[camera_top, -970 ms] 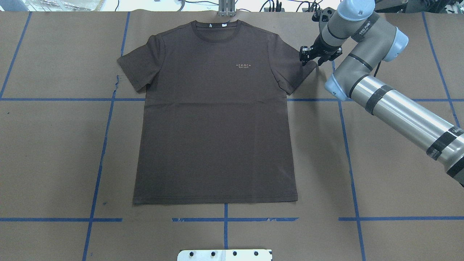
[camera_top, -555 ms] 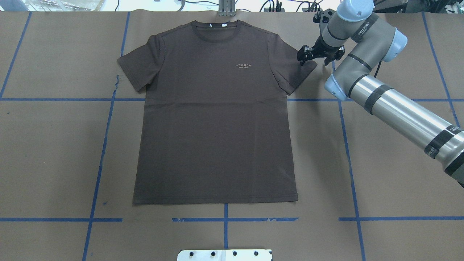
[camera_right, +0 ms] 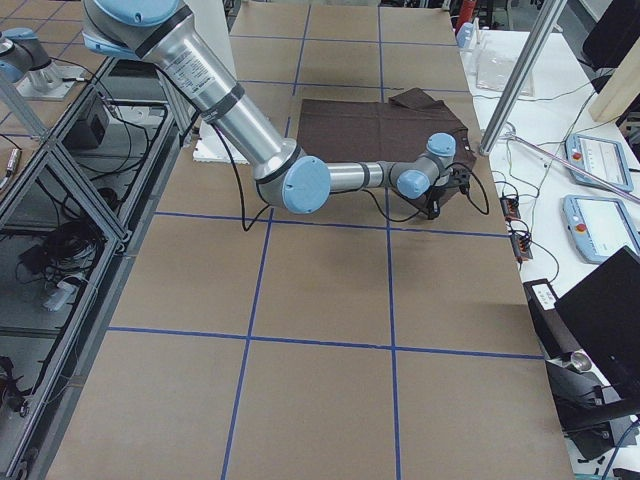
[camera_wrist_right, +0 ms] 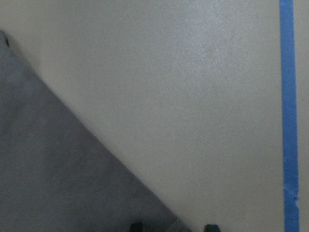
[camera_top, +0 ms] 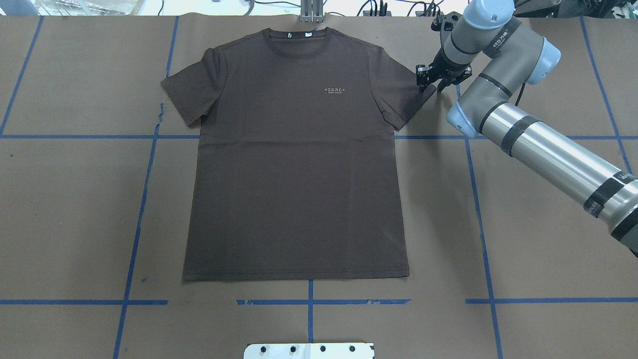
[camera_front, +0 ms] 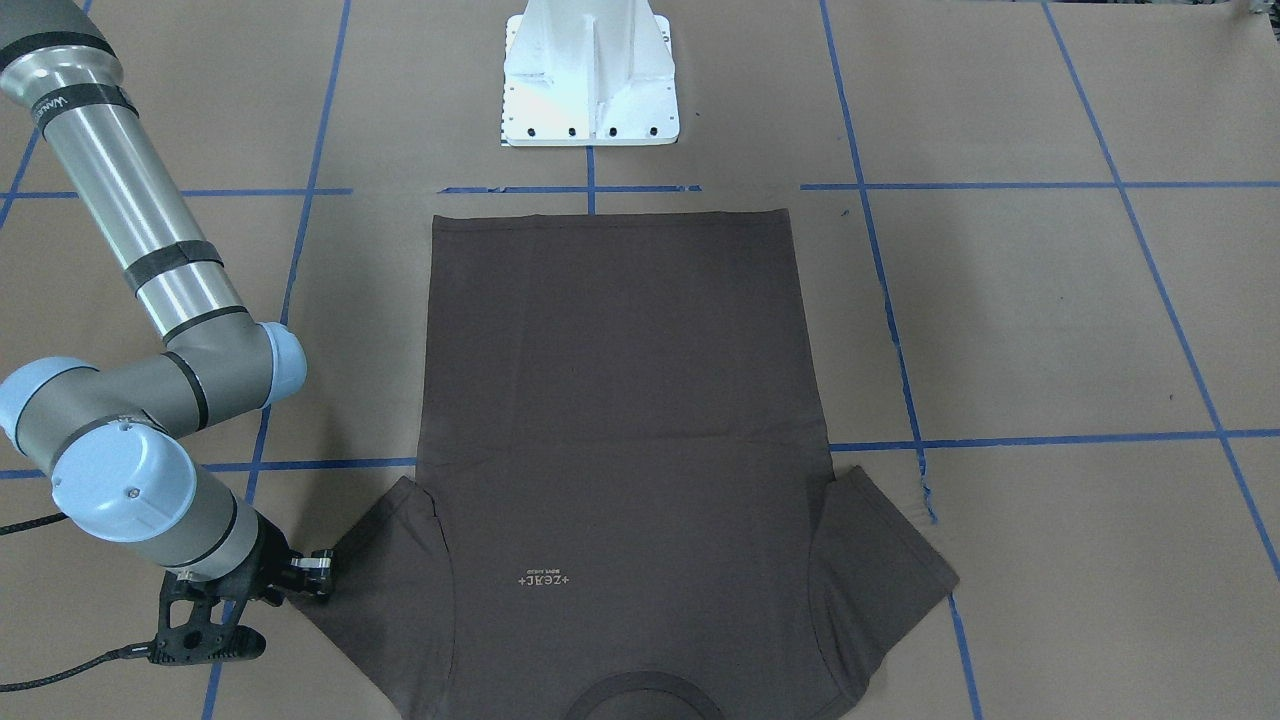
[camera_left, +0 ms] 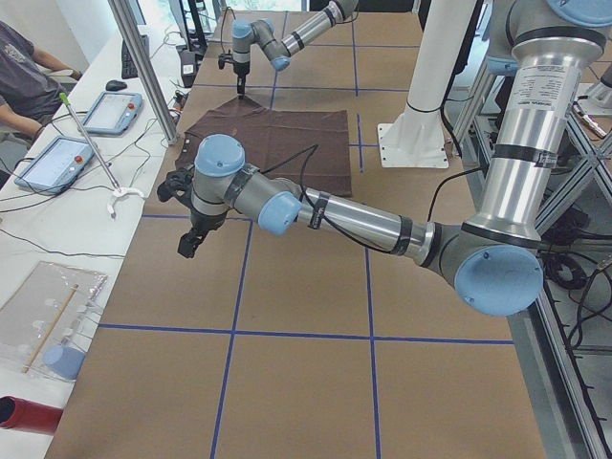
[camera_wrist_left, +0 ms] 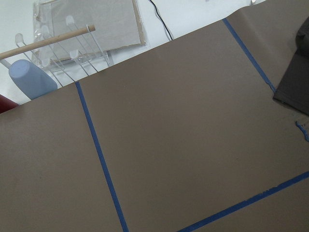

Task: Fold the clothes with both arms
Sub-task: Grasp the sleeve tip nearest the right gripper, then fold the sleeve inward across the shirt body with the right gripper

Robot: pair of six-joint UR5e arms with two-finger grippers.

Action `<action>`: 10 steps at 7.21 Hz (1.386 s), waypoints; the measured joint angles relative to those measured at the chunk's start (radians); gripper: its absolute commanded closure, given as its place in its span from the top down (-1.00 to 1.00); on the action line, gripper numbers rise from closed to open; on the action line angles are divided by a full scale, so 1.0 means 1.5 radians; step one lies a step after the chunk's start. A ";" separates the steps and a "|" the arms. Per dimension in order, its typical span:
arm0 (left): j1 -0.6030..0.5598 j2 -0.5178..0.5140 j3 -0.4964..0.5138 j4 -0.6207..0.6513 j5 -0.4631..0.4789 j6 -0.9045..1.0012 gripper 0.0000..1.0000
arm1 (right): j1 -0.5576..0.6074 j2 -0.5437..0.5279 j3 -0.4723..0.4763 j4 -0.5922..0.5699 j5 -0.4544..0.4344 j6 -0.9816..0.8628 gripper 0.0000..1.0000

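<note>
Dark brown-grey thin T-shirt (camera_top: 294, 164) lies flat, logo up, on brown paper-covered table (camera_top: 523, 209). Right black two-finger gripper (camera_top: 431, 84) straddles the sleeve tip (camera_top: 421, 95), jaws apart. Left gripper (camera_left: 188, 241) hangs off the garment; open or closed cannot be told. Risk: a pinch this near the corner takes little cloth and slips on lifting.

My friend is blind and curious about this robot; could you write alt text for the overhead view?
A dark brown T-shirt lies flat, front up, on a brown table marked with blue tape lines. The right arm reaches in, its right gripper poised at one sleeve tip.
</note>
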 measured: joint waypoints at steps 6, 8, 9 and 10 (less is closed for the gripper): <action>0.000 -0.004 0.002 0.001 -0.001 0.000 1.00 | 0.000 0.015 0.013 0.001 -0.001 0.003 -1.00; 0.000 -0.005 0.002 0.001 0.000 0.000 1.00 | -0.004 0.031 0.041 -0.003 -0.003 0.024 -1.00; 0.000 -0.004 0.001 0.001 0.000 0.000 1.00 | -0.016 0.052 0.054 -0.006 -0.013 0.048 -1.00; 0.000 -0.004 -0.001 0.001 -0.001 0.000 1.00 | -0.037 0.077 0.061 -0.007 -0.040 0.069 -1.00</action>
